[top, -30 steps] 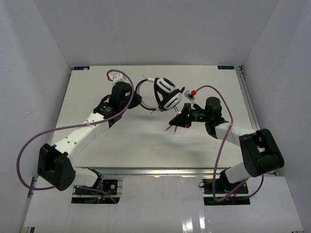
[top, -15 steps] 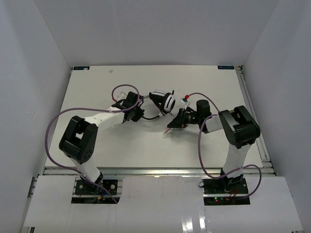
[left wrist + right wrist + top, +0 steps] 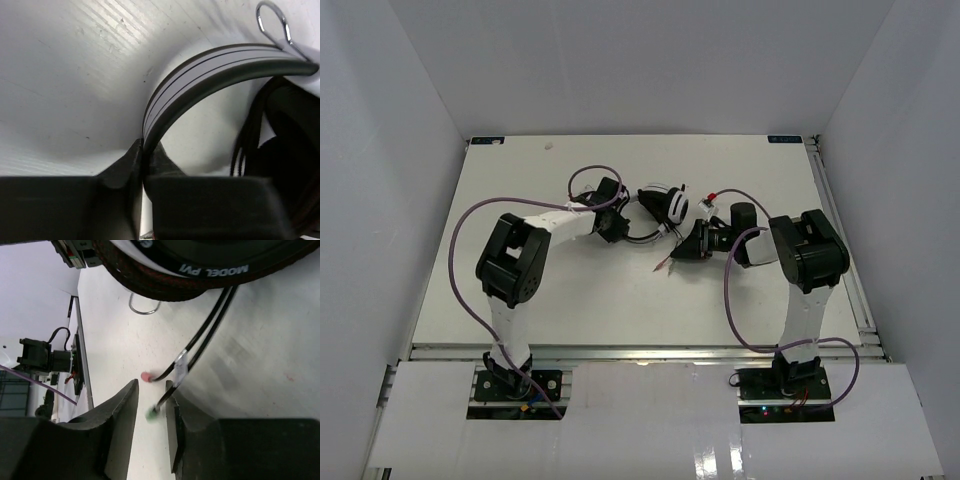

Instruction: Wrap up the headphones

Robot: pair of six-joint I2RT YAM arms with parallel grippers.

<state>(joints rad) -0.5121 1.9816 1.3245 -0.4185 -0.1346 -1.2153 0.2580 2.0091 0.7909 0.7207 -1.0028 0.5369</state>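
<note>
Now | headphones (image 3: 665, 205) axis left-right, headband (image 3: 200, 70) leftward | left jaws pinching headband | right jaws apart

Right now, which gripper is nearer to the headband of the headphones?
Left. The left gripper has its jaws closed on the headband; the right gripper sits beyond the ear cups, jaws apart at the cord end.

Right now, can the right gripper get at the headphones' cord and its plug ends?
Probably yes: the cord runs uncovered across the table to the right gripper, and its green tip lies between the parted fingers.
</note>
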